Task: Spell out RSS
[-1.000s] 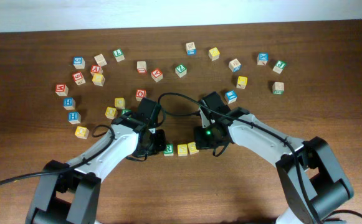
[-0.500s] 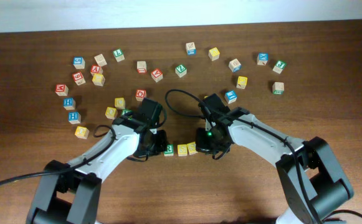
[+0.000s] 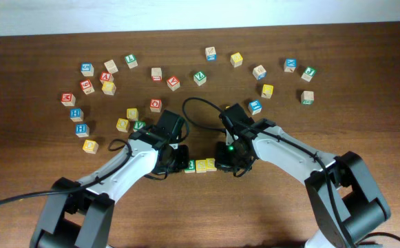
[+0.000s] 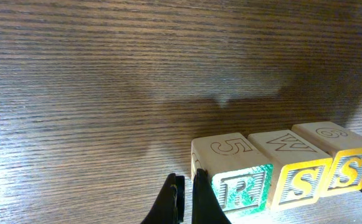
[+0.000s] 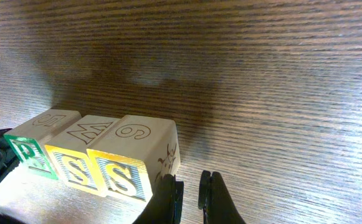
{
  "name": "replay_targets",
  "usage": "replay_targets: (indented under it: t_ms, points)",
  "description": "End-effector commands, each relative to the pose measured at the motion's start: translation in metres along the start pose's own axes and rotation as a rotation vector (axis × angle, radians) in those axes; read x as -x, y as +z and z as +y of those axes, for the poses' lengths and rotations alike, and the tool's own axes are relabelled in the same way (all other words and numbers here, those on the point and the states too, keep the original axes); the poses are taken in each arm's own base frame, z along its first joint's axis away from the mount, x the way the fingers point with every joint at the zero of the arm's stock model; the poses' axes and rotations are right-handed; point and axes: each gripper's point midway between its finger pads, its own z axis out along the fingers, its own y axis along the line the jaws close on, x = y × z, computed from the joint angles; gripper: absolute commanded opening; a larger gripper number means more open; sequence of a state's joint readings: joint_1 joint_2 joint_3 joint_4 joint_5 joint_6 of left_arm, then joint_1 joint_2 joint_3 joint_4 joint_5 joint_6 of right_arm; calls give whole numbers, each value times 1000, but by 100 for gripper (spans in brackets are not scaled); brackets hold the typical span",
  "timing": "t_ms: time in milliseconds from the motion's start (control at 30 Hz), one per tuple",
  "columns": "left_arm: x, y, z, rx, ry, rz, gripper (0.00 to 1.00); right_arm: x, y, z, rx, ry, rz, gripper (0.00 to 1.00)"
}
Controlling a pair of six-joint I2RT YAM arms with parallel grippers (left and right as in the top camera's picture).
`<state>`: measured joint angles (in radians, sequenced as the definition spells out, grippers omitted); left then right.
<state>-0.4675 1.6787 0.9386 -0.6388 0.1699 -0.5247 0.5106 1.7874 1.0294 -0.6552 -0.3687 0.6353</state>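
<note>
Three cubes stand in one row, touching side to side, just below the middle of the overhead frame. At the left is one green R cube (image 3: 190, 166), followed by two yellow ones, the middle S (image 3: 201, 165) and the end S (image 3: 211, 164). In the left wrist view their faces read R, S, S across the lower right.

Two grippers flank the row. The left gripper (image 4: 187, 200) sits at the bottom edge of its view, its fingers drawn together with only a slit between them and nothing held. Its nearer finger lies right against the R cube's outer side. The right gripper (image 5: 190, 194) also has its fingers nearly together on nothing, at the bottom middle of its view, just beside the end S.

On the table (image 3: 365, 131), twenty-five loose cubes (image 3: 173, 83) lie scattered across the upper half of the overhead frame. Fourteen are toward the left and eleven are in the middle and right.
</note>
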Motion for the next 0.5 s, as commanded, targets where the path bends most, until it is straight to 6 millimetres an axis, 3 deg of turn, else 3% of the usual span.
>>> replay_targets:
  t_ms: [0,300,467]
  points:
    - [-6,5,-4,-17,-6,26,0,-6,2,1,2,-54,22,4]
    - [-6,5,-10,-44,2,25,0,-7,2,-3,-19,-50,24,4]
    - [-1,2,20,41,-61,22,0,15,-5,-31,-122,-11,-59,4]
